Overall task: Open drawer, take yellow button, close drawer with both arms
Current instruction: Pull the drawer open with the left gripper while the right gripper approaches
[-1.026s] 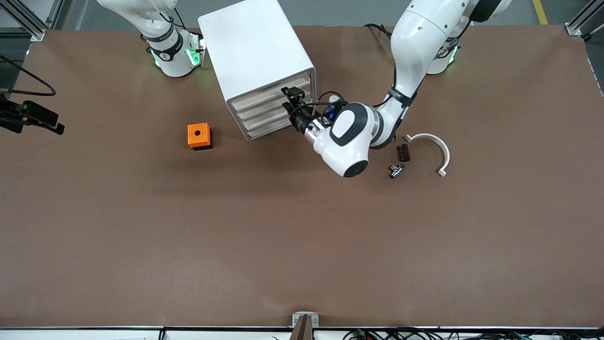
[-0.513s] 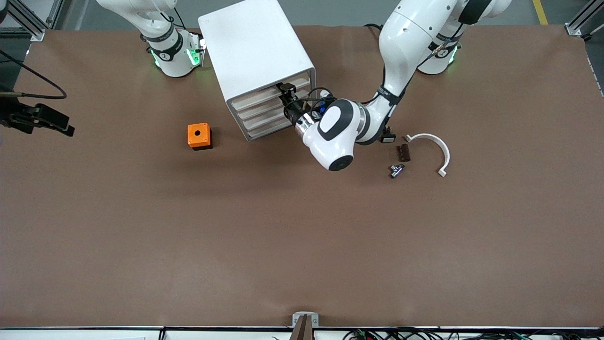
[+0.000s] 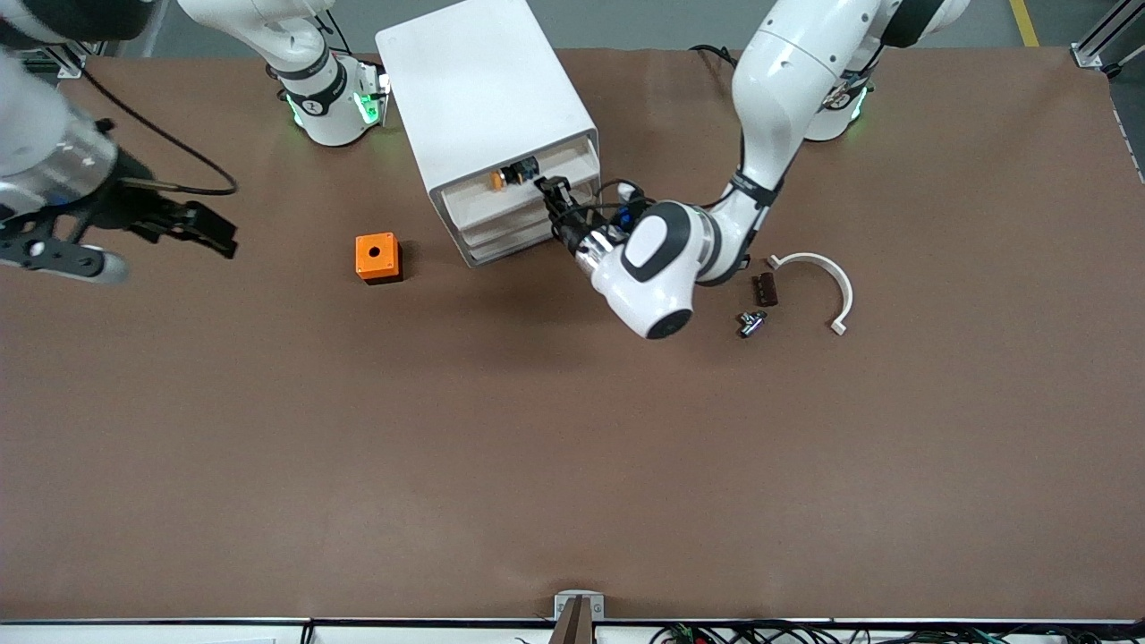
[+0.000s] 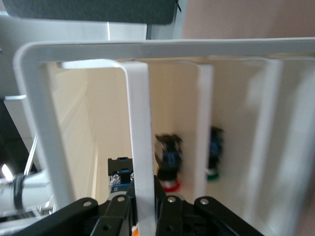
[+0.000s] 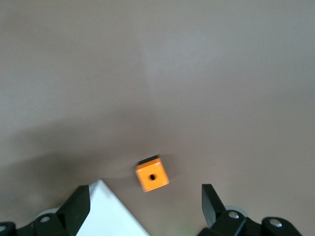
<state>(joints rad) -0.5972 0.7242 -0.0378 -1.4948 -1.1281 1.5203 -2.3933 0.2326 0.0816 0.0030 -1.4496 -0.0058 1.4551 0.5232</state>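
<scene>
Opening drawer: top drawer (image 3: 514, 183) of cabinet (image 3: 483, 98) partly out.
Left gripper (image 3: 553, 190): clamped on drawer front.
Button (image 3: 497, 180): inside the exposed drawer.
Right gripper (image 3: 192, 225): spread wide, over table toward the right arm's end.
Next: probably more pull, then right gripper to button.

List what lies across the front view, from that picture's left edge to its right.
right gripper → orange cube → drawer cabinet → left gripper → small dark block → white curved piece

Glossy white arms (image 3: 778, 80), black joint discs, green-lit bases
</scene>
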